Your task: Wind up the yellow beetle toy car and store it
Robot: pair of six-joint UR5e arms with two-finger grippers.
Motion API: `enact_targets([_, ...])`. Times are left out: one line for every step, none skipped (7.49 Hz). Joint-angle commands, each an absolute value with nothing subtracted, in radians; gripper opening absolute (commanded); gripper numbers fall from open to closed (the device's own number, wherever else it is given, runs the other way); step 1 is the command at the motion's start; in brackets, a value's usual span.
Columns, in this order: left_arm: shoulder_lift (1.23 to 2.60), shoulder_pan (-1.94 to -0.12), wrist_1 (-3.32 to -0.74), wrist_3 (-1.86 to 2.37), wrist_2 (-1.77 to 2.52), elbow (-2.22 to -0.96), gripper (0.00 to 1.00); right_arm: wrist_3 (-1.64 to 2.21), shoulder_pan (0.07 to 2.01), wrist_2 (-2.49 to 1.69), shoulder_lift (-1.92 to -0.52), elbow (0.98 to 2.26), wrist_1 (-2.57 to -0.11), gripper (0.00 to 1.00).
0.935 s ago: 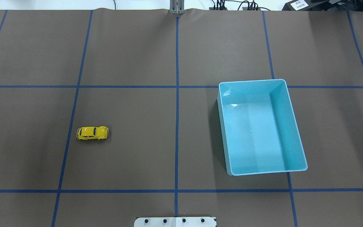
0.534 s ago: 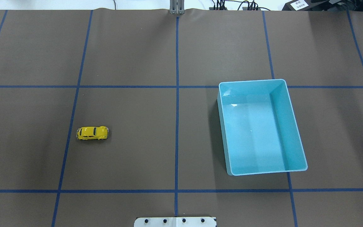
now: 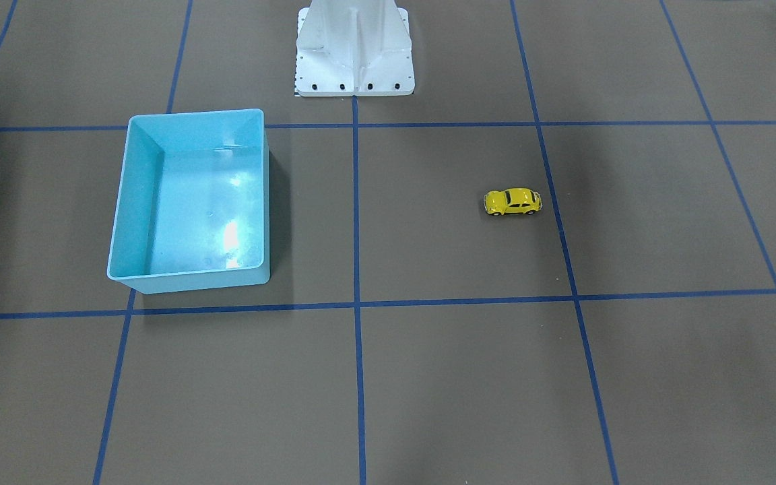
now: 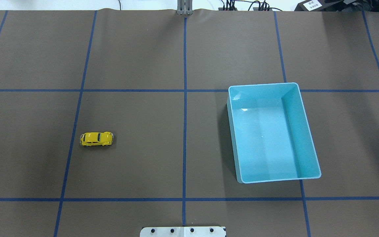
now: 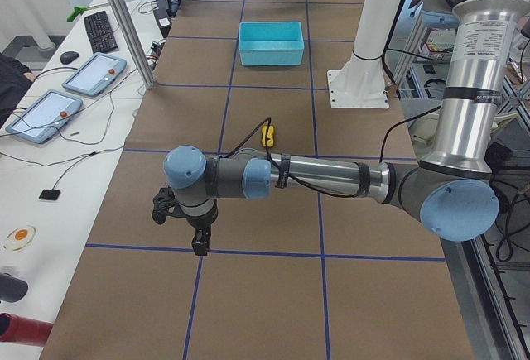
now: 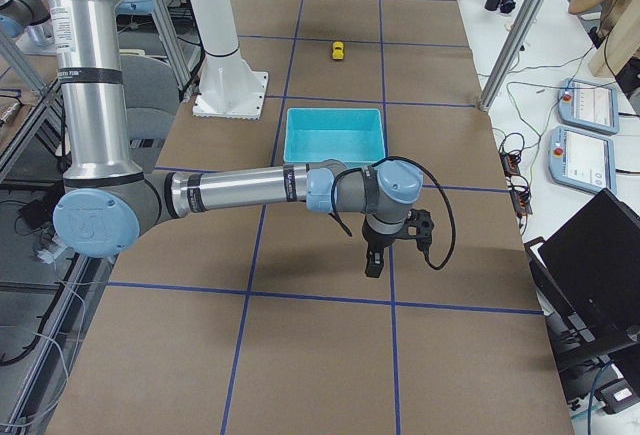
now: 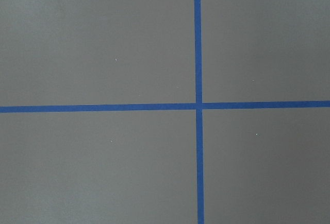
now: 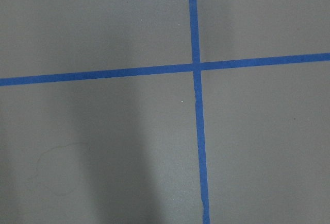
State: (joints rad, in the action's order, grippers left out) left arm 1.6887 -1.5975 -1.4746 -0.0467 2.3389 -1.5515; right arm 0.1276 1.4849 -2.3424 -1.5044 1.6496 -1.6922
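Note:
The yellow beetle toy car (image 4: 96, 139) stands on its wheels on the brown mat, in the robot's left half, also seen in the front-facing view (image 3: 512, 202) and small in the side views (image 5: 268, 134) (image 6: 339, 50). The light-blue bin (image 4: 295, 131) lies empty in the right half (image 3: 133, 202). My left gripper (image 5: 199, 244) hangs over the mat's left end, far from the car; I cannot tell whether it is open or shut. My right gripper (image 6: 372, 265) hangs over the right end, past the bin (image 6: 333, 157); its state I cannot tell either. Both wrist views show only mat and blue tape.
The white robot base (image 3: 354, 47) stands at the table's middle edge. Blue tape lines (image 4: 185, 98) divide the mat into squares. Tablets (image 5: 91, 74) and cables lie on the side table, and a metal post (image 5: 124, 25) rises beside the mat.

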Motion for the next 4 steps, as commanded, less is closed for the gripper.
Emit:
enact_targets([1.690, -1.597, -1.476, -0.051, 2.344, -1.554, 1.00, 0.130, 1.485, -2.324, -1.502, 1.652, -1.692, 1.00])
enact_targets([1.695, -1.597, -1.474, -0.052, 2.341, -1.555, 1.00, 0.129, 1.486, -2.324, -1.508, 1.655, -1.692, 1.00])
enact_targets([1.690, -1.597, -1.474, -0.052, 2.339, -1.584, 1.00, 0.129, 1.485, -2.322, -1.511, 1.666, -1.692, 1.00])
enact_targets([1.693, -1.592, -1.468, -0.052, 2.339, -1.616, 1.00, 0.121, 1.485, -2.295, -1.512, 1.667, -1.692, 1.00])
